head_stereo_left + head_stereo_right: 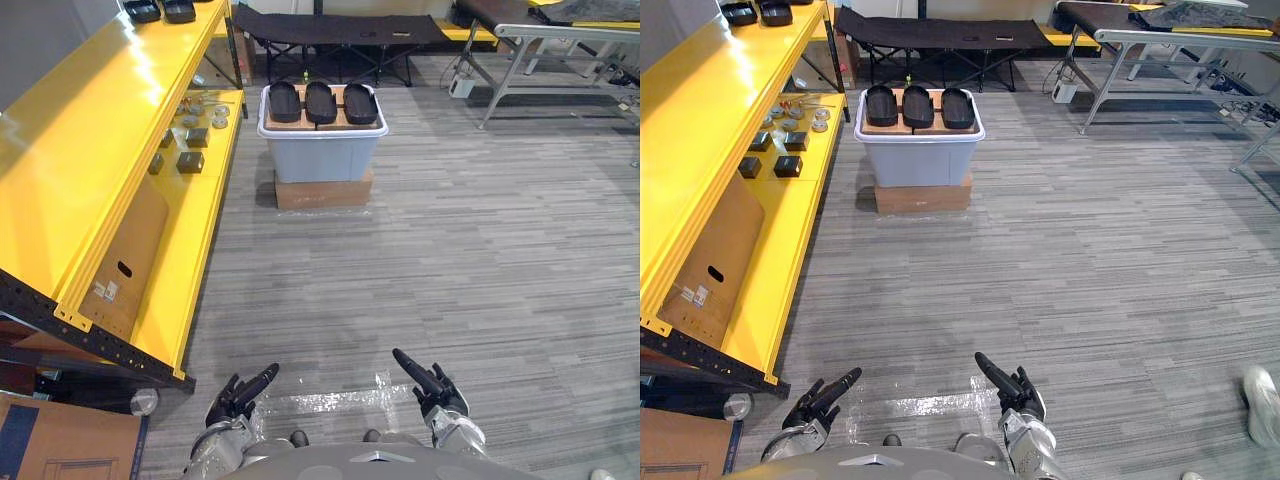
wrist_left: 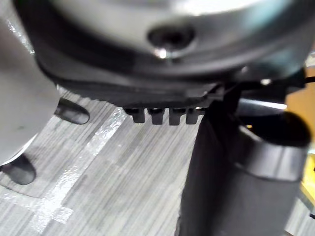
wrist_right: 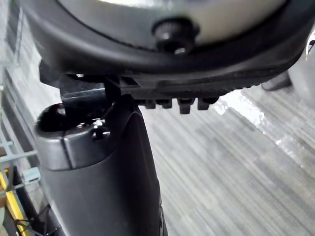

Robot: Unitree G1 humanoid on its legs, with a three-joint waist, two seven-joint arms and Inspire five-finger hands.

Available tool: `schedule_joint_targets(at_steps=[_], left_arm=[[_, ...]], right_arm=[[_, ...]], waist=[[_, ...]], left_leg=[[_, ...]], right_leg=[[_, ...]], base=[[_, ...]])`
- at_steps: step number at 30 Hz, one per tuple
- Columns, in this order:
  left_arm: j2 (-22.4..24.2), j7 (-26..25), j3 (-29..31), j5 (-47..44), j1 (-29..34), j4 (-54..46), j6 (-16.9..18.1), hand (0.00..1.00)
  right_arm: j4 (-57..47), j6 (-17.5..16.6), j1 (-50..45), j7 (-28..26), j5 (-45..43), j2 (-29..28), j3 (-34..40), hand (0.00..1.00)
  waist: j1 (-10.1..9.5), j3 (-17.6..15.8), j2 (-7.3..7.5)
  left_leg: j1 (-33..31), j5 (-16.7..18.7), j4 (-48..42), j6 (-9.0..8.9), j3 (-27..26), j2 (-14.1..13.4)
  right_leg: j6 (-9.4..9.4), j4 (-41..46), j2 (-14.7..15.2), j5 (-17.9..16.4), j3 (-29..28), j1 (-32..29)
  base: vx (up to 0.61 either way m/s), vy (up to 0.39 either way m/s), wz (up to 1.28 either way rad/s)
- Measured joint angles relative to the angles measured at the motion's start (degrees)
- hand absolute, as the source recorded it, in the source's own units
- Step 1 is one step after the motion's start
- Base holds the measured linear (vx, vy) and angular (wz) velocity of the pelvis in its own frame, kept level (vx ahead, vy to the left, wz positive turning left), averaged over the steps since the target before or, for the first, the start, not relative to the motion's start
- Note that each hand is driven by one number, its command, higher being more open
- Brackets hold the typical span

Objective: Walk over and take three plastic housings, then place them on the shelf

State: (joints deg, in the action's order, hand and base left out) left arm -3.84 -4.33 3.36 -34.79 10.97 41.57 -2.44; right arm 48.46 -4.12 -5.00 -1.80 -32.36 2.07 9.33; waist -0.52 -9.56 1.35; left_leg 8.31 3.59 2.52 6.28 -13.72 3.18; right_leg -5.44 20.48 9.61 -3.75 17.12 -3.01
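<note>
Approach stage, judged from the layout. Three plastic housings (image 1: 320, 102) are lying side by side on a wooden board (image 1: 300, 121) capping a grey bin (image 1: 320, 152), which is sitting on a cardboard box (image 1: 322, 190) well ahead of the robot. The yellow shelf (image 1: 90, 150) is running along the robot's left, with two similar dark housings (image 1: 160, 10) resting at its far end.

The left hand (image 1: 240, 395) and right hand (image 1: 432, 385) are hanging low and near the body, fingers straight and relaxed, grasping nothing.

For a sound approach, the robot is probably best walking straight down the open floor, keeping its left arm off the shelf edge, and stopping square to the bin so that both hands are reaching the row evenly. Taking the housings one at a time, outer ones first, is likely limiting the risk of knocking a neighbour off the board.

The right eye view is adding a person's white shoe (image 1: 1262, 405) at its lower right edge, so the robot's right side is calling for care. The left wrist view is giving a close look at a strip of clear tape (image 2: 83, 167) on the floor.
</note>
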Motion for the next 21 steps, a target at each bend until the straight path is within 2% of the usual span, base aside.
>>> schedule_joint_targets(at_steps=[1,2,3,5,6,7,8,10,12,13,14,15,16,17,18,19,20,21], left_arm=[[-0.1,0.0,-0.3,0.8,-0.2,-1.1,-0.1,1.0],[-0.5,-0.1,-0.3,1.2,-0.1,-1.4,-0.2,1.0],[-0.7,-0.1,-0.3,1.2,0.0,-1.4,-0.2,1.0],[-1.0,0.0,-0.3,1.2,-0.1,-1.5,-0.2,1.0],[-1.4,0.2,-0.3,1.3,-0.4,-1.5,-0.2,1.0],[-1.6,0.6,-0.3,1.8,-0.6,-1.5,-0.1,1.0],[-1.7,0.8,-0.4,2.3,-0.6,-1.5,-0.1,1.0],[-1.8,0.9,-0.6,3.8,0.2,-1.5,-0.1,1.0],[-1.7,0.8,-0.8,3.7,0.8,-1.5,-0.1,1.0],[-1.4,0.8,-0.9,3.5,0.9,-1.5,-0.2,1.0],[-0.5,0.8,-1.2,3.2,1.2,-1.5,-0.2,1.0],[-0.6,0.9,-1.4,2.8,1.4,-1.4,-0.2,1.0],[-0.8,1.0,-1.4,1.7,1.5,-1.2,-0.1,1.0],[-0.4,1.2,-1.8,0.9,0.3,-0.8,-0.1,1.0],[-0.2,1.4,-2.1,0.9,0.0,-0.8,-0.1,1.0],[0.5,1.9,-1.8,0.6,0.1,-0.8,0.3,1.0],[0.7,2.2,-1.2,0.1,-0.7,-0.8,0.5,1.0],[0.7,2.2,-0.9,-0.4,-1.0,-0.8,0.5,1.0]], right_arm=[[-0.3,0.0,0.9,-0.1,0.2,0.0,-0.1,1.0],[-0.4,0.0,0.6,-0.4,0.5,0.0,-0.4,1.0],[-0.4,0.1,0.3,-0.6,0.9,-0.1,-0.6,1.0],[-0.4,0.1,-0.3,-1.4,2.8,-0.1,-0.8,1.0],[-0.5,0.2,-0.5,-1.8,2.8,-0.1,-0.9,1.0],[-0.5,0.2,-0.8,-1.9,2.8,-0.1,-0.9,1.0],[-0.5,0.2,-1.1,-2.0,2.8,-0.1,-0.9,1.0],[-0.5,0.4,-2.3,-2.9,2.9,-0.1,-0.9,1.0],[-0.5,0.4,-2.9,-4.2,2.9,0.2,-0.9,1.0],[-0.5,0.5,-2.7,-4.4,2.9,0.9,-0.9,1.0],[-0.4,0.8,-2.8,-4.5,2.9,2.0,-1.1,1.0],[-0.4,0.9,-2.9,-4.7,2.9,2.9,-1.5,1.0],[-0.3,0.9,-2.7,-4.7,3.8,3.5,-1.4,1.0],[-0.3,0.9,-2.4,-4.8,5.2,4.5,-1.5,1.0],[-0.3,0.9,-2.3,-5.1,5.2,4.9,-1.5,1.0],[-0.3,0.9,-1.6,-5.2,5.2,5.3,-1.4,1.0],[-0.2,0.9,-1.2,-5.1,5.2,5.5,-0.7,1.0],[-0.2,0.9,-1.0,-5.1,5.2,5.5,-0.5,1.0]], waist=[[0.36,-2.3,-0.1],[0.59,-3.4,-0.13],[0.53,-3.5,-0.19],[0.63,-3.5,0.04],[0.67,-3.5,0.04],[0.74,-3.6,0.2],[0.77,-3.7,0.47],[0.55,-4.3,1.26],[0.39,-4.0,1.51],[0.47,-3.6,-0.33],[0.58,-2.8,-2.79],[0.65,-1.9,-3.53],[0.64,-1.2,-4.47],[0.85,-1.2,-4.95],[0.83,-1.4,-5.27],[0.83,-2.2,-5.62],[0.66,-2.6,-5.99],[0.61,-3.1,-5.26]], left_leg=[[0.1,1.3,-2.5,0.65,-0.3,-0.8],[0.3,2.5,-4.6,0.11,-0.3,-1.3],[0.3,3.0,-5.2,-0.21,-0.3,-1.4],[0.5,4.1,-6.5,-1.32,0.1,-2.0],[0.9,4.4,-6.5,-1.8,0.3,-2.5],[1.5,4.8,-6.7,-2.51,0.7,-2.7],[1.8,5.2,-7.0,-3.13,0.8,-2.7],[3.6,8.5,-9.6,-5.17,1.3,-2.8],[3.9,13.7,-14.6,-6.4,1.6,-3.6],[3.1,17.1,-18.3,-7.62,1.7,-5.9],[3.0,19.8,-20.8,-9.68,1.8,-9.1],[3.1,20.7,-22.1,-11.32,1.8,-10.8],[0.4,20.4,-27.8,-11.88,2.2,-12.1],[-4.3,17.3,-37.4,-14.01,2.1,-14.6],[-6.3,15.0,-42.6,-14.02,2.0,-15.9],[-10.2,14.6,-51.0,-13.88,1.8,-18.1],[-12.0,15.1,-54.0,-13.78,2.4,-18.0],[-12.7,15.3,-53.5,-13.54,2.4,-17.2]], right_leg=[[0.52,8.7,1.9,-0.7,1.2,-4.3],[1.7,9.3,2.6,-1.7,1.8,-5.6],[1.33,8.2,2.4,-1.9,1.6,-6.1],[-0.14,0.0,1.1,-0.9,0.9,-6.4],[-1.54,-6.7,-0.1,0.6,0.1,-6.3],[-1.65,-11.9,-0.9,2.8,0.0,-6.4],[-1.74,-13.2,-0.8,3.3,0.0,-6.3],[-1.52,-13.3,-0.6,3.4,0.0,-5.6],[2.24,-9.9,-0.9,3.0,-0.3,-5.5],[4.93,-6.6,-2.1,3.3,0.3,-6.2],[5.67,-4.9,-4.2,2.5,1.6,-6.0],[5.72,-4.9,-5.6,2.5,2.2,-5.7],[6.65,-4.7,-6.6,2.5,2.8,-5.8],[8.0,-4.8,-7.3,2.1,3.2,-5.3],[8.68,-5.7,-7.9,2.1,3.2,-4.3],[9.49,-8.1,-9.5,2.1,3.3,-0.9],[10.31,-10.7,-10.0,1.9,3.3,3.2],[10.33,-11.9,-9.9,1.9,3.2,5.0]], base=[[0.02,0.1,-0.06],[0.05,0.106,0.0],[0.11,0.093,0.02],[0.18,0.046,0.02],[0.23,0.004,0.11],[0.2,-0.016,0.16],[0.32,-0.086,0.22],[0.28,-0.141,0.17],[0.32,-0.254,0.07],[0.43,-0.313,0.02],[0.38,-0.251,0.0],[0.34,-0.182,0.04],[0.44,-0.23,0.06],[0.45,-0.237,0.04],[0.55,-0.288,0.01],[0.49,-0.22,-0.03],[0.49,-0.207,-0.03],[0.46,-0.187,-0.12]])
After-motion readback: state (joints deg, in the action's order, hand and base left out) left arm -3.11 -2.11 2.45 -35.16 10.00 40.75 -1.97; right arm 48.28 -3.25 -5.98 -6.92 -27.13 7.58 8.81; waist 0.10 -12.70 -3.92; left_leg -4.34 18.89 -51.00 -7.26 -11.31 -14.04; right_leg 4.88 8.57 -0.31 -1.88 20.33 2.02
